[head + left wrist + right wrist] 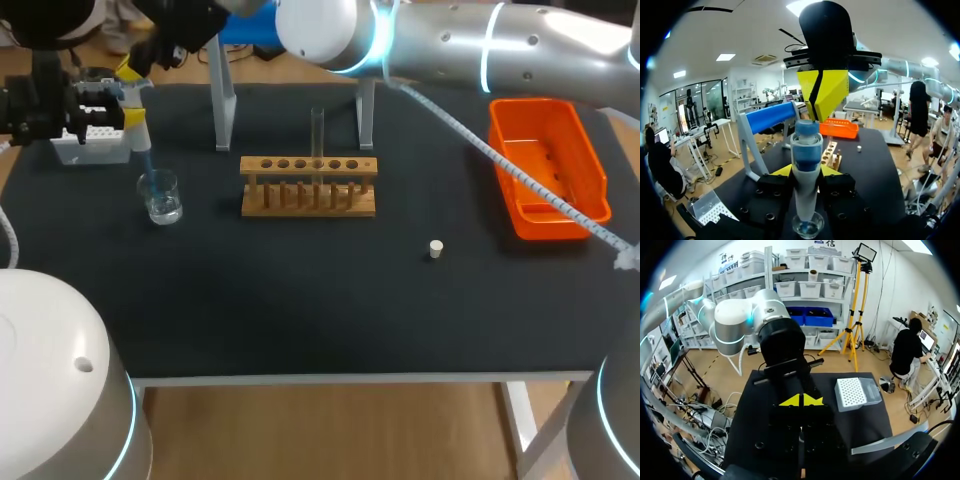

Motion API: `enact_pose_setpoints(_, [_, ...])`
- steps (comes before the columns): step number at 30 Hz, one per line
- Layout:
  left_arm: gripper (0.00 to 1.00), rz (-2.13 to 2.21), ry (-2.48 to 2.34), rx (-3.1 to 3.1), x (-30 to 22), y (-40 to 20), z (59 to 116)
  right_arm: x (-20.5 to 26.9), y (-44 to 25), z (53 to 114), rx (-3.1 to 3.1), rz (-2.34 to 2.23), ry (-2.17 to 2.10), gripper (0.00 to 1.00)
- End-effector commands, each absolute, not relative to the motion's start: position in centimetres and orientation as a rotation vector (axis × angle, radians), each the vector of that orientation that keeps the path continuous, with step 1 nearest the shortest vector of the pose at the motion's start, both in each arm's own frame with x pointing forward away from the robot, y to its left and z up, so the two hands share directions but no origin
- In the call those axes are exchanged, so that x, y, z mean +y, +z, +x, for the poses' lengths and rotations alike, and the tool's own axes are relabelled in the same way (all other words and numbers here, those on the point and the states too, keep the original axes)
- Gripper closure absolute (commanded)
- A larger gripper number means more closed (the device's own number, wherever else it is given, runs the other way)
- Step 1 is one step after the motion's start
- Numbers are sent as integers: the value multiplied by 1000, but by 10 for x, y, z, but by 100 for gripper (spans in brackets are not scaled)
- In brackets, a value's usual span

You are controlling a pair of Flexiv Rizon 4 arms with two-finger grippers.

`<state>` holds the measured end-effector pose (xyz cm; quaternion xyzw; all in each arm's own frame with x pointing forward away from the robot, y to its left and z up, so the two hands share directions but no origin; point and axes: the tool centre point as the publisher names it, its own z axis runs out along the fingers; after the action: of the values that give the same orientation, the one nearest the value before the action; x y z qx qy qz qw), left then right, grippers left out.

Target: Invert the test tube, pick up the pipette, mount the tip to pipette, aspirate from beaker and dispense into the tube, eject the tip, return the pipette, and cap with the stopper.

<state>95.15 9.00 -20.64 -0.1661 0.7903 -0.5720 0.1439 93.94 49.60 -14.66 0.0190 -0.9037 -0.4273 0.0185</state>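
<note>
My left gripper (128, 112) is shut on the pipette (143, 150), holding it upright at the table's far left. The pipette's tip points down into the glass beaker (160, 196). In the left wrist view the pipette (806, 150) stands between my fingers with the beaker (807, 227) right under it. My right gripper (130, 67), reaching across from the right, is shut, its yellow tips (822, 92) resting on the pipette's top. The test tube (318, 130) stands upright in the wooden rack (308, 186). A small white stopper (436, 249) lies on the mat.
An orange tray (545, 165) sits at the far right. The white tip box (855, 392) lies beside my left gripper. A white stand with a blue bar (772, 117) rises behind the rack. My right arm spans the back of the table.
</note>
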Motion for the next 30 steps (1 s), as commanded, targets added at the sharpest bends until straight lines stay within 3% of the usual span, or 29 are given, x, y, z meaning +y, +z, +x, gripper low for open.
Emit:
enact_pose_setpoints(1, [100,-480,-1647,2274,90,-202,952,496,-153,940,-2808,56,-1315,100])
enact_pose_setpoints(19, [100,-480,-1647,2274,90,-202,952,487,-120,944,-2818,113,-1375,100])
enact_pose_setpoints(20, [100,-480,-1647,2274,90,-202,952,486,-115,944,-2821,124,-1382,94])
enact_pose_setpoints(22, [100,-480,-1647,2274,90,-202,952,482,-105,944,-2829,145,-1395,59])
enact_pose_setpoints(23, [100,-480,-1647,2274,90,-202,952,479,-100,945,-2831,155,-1401,34])
enact_pose_setpoints(24, [100,-480,-1647,2274,90,-202,952,476,-95,945,-2835,165,-1408,0])
enact_pose_setpoints(30, [100,-480,-1647,2274,90,-202,952,446,-67,943,-2834,240,-1438,0])
